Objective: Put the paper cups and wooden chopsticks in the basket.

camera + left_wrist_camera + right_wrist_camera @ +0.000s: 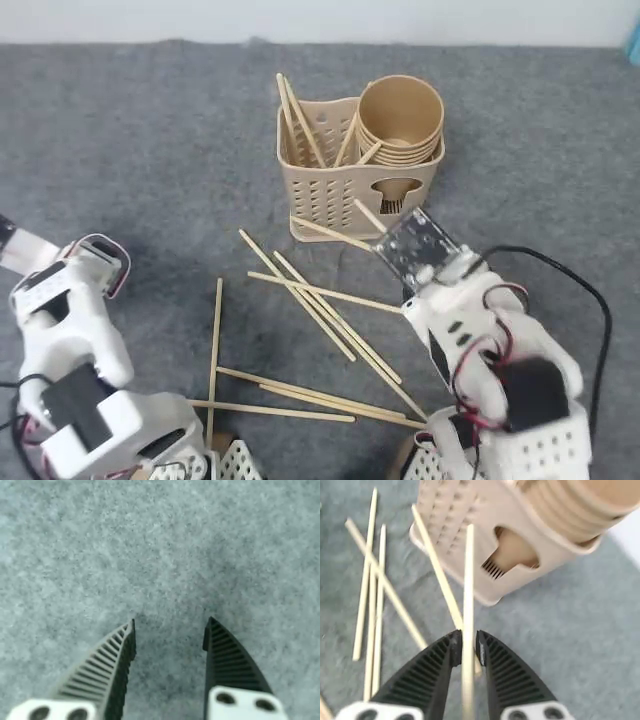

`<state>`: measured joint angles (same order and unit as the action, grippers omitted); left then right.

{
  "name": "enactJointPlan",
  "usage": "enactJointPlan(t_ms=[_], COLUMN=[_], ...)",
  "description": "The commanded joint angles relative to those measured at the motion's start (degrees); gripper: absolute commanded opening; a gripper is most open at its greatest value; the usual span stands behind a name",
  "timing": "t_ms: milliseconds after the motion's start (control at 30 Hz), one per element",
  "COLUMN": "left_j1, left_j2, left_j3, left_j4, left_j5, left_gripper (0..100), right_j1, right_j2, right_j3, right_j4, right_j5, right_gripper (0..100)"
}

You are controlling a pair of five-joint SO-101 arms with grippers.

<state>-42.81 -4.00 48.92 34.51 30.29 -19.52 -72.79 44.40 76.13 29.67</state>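
On the left, my left gripper (171,621) hangs released over the grey tabletop (150,150). Toward the middle, loose wooden chopsticks (296,295) lie scattered in front of the basket (325,195). The basket holds a few upright chopsticks (303,120) in its left compartment and stacked paper cups (400,110) in its right. My right gripper (467,635) is clenched on one chopstick (469,570), its far end near the basket's front wall.

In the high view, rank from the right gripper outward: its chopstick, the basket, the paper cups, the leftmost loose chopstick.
1. Held chopstick, in the right gripper.
2. Basket, just ahead.
3. Paper cups, inside the basket.
4. Leftmost chopstick, across the mat.
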Motion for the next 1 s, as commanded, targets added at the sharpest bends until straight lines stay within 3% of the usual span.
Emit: enactJointPlan(t_ms=[0, 300, 500, 767, 967], left_j1=[0.26, 0.26, 0.26, 0.26, 0.26], left_j2=[-0.79, -0.79, -0.79, -0.79, -0.79], left_j3=[-2.07, -1.98, -1.98, -1.98, -1.98], left_j4=[0.35, 0.35, 0.35, 0.35, 0.35], left_j5=[0.62, 0.62, 0.62, 0.62, 0.62], left_gripper=[21, 21, 21, 21, 21], right_j1=[1.36, 1.36, 0.92, 0.75, -3.38], right_j2=[-3.65, -10.07, -16.22, -23.6, -27.91], right_j3=[-3.34, -3.43, -0.18, 13.63, 24.88], right_j4=[-3.38, -10.24, -22.37, -38.73, -57.19], right_j5=[0.53, -0.62, -13.19, -23.47, -34.9], right_gripper=[0.8, 0.8, 0.8, 0.8, 0.8])
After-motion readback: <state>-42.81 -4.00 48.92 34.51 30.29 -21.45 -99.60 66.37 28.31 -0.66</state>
